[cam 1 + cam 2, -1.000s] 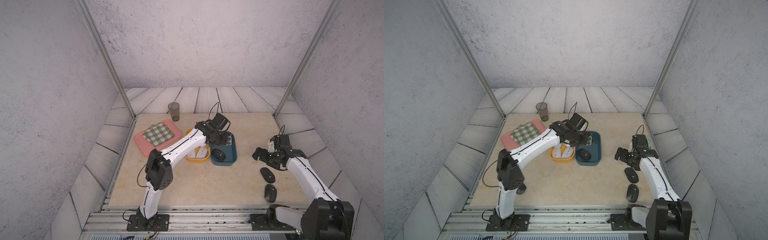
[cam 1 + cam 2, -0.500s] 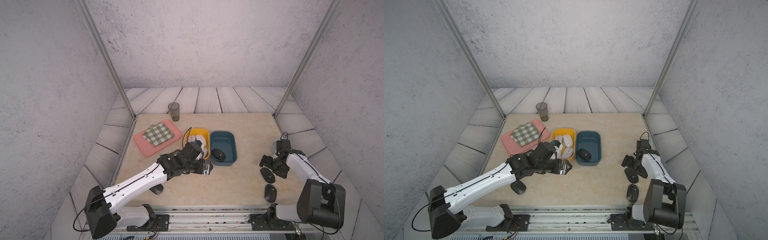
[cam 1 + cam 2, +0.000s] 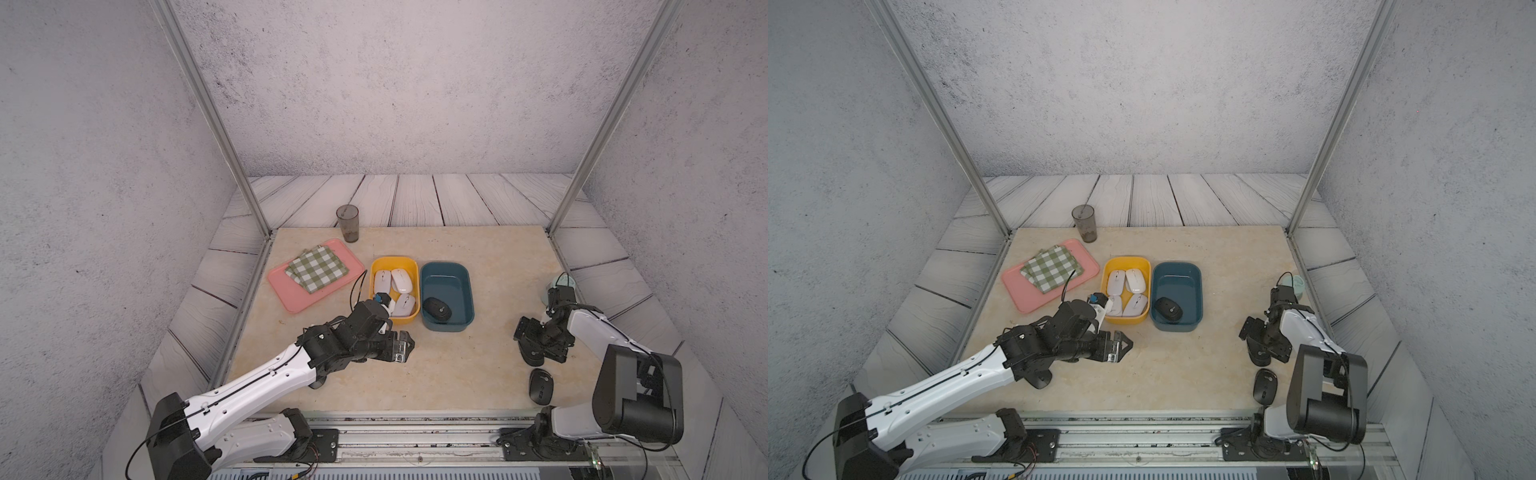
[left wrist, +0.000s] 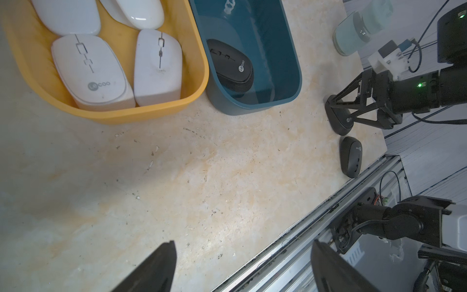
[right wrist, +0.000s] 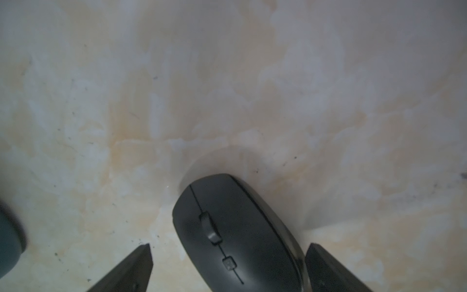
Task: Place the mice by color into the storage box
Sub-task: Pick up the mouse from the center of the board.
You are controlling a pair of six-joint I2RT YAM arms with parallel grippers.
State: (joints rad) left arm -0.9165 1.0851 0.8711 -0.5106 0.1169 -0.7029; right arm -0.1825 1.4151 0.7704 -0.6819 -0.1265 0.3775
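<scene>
Several white mice point(image 3: 395, 291) lie in the yellow storage box point(image 3: 394, 320). One black mouse point(image 3: 436, 309) lies in the blue storage box point(image 3: 446, 326) beside it. My right gripper point(image 5: 228, 246) is open and low over a black mouse point(image 5: 235, 235) on the table, one finger on each side of it. A second black mouse point(image 3: 540, 386) lies nearer the front edge. Another dark mouse point(image 3: 1040, 380) shows partly under my left arm. My left gripper point(image 4: 242, 242) is open and empty above bare table in front of the yellow box.
A pink tray point(image 3: 291, 301) with a green checked cloth point(image 3: 316, 269) sits at the back left, and a grey cup point(image 3: 348, 223) behind it. A pale green cup point(image 4: 358, 32) stands at the right table edge. The metal rail point(image 3: 415, 432) runs along the front.
My left arm has swung back from over the boxes toward the front and now hangs well above the table. My right gripper has come down over the black mouse.
</scene>
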